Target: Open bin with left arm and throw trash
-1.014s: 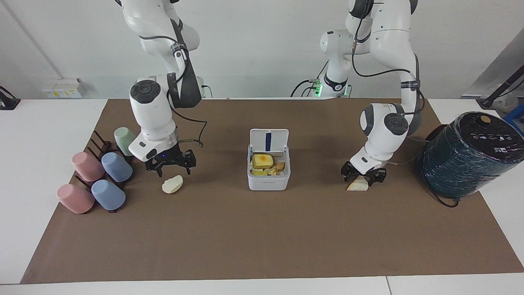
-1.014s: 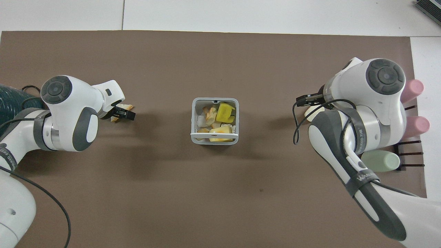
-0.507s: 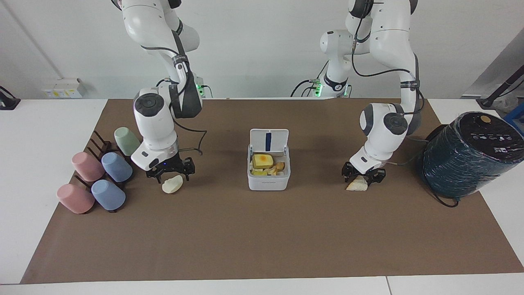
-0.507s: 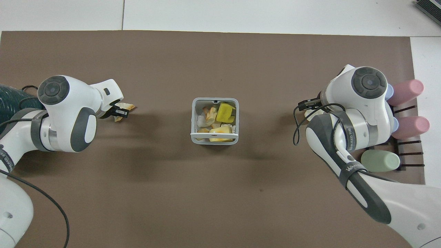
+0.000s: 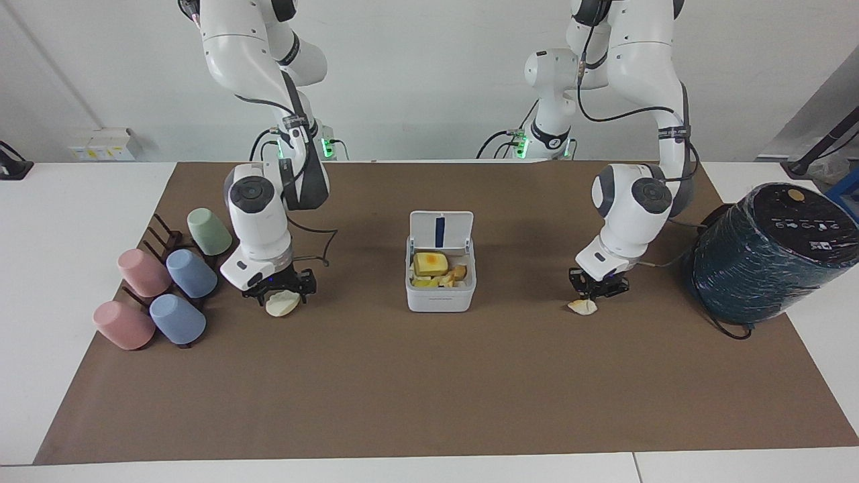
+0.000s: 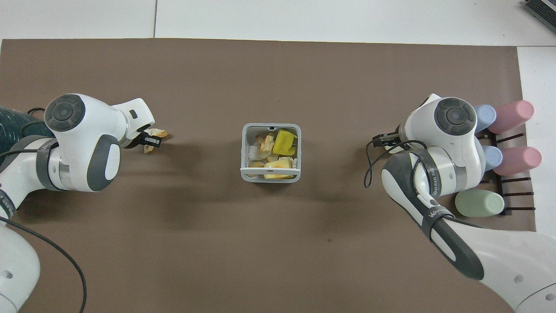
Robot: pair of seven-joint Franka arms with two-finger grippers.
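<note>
Cups (image 5: 168,295): we see them lying on their rack at the right arm's end of the table; they are not part of our job.
Right gripper (image 5: 279,295): it is low over the lumpy scrap (image 5: 283,306); its fingers stand open, one on each side of the scrap, so we think it is ready to squeeze.
Right arm: bent down steeply from its base, wrist pointing at the mat (image 5: 429,389).
Bin (image 5: 439,303): it sits in the middle of the mat, between the two arms; its lid (image 5: 441,231) stands up, so the top is open for trash; we see yellow bits already inside.
Left gripper (image 5: 596,294): its fingers are pinched together on the wedge scrap (image 5: 582,307), right down at the mat; we cannot tell if the scrap is off the mat yet.
Left arm: folded down like the other one, wrist tipped a little toward the bin.
Next, we think: lift the wedge scrap and carry it over the bin.
Dark wrapped cylinder (image 5: 758,255): it lies at the left arm's end; nobody touches it.
</note>
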